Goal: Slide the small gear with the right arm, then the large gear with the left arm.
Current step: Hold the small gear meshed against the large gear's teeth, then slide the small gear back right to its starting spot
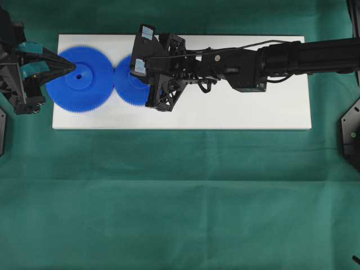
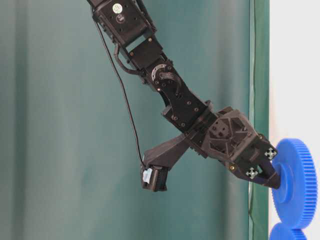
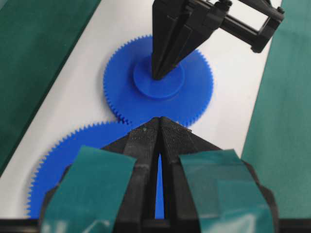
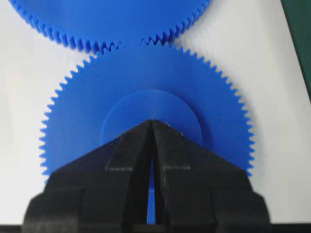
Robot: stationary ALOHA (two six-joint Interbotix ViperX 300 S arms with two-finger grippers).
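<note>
1. The right gripper [image 4: 151, 121] has its two black fingers pressed together into a single point, with only a thin slit between them and nothing clamped. That point rests on the raised hub of the small gear [image 4: 146, 102]. I judge the fingers are closed so the tip works as a stylus, pressing down on the hub to drag the flat disc across the board rather than lifting it.

2. The right arm [image 1: 270, 59] reaches across from the right side of the overhead view, its wrist bent down steeply so the tip meets the gear from above; the table-level view shows the same nose-down pose at the gear's face.

3. The left gripper [image 3: 159, 124], wrapped in teal-green tape, is likewise closed to a point, empty. In the overhead view its tip sits over the large gear [image 1: 83, 77], near the centre hole; whether it actually touches I cannot tell. It looks set up for the same push once its turn comes.

4. Both gears lie flat on the white board [image 1: 225, 112], toward its left end, the large one further left. Their teeth mesh where the rims meet, so sliding one is likely to nudge or turn the other.

5. The board sits on a green cloth [image 1: 180, 197] covering the table.

6. Writing: none is readable. A ring on a joint in the table-level view carries small lettering, too fine to make out. The gears and board are unmarked.
</note>
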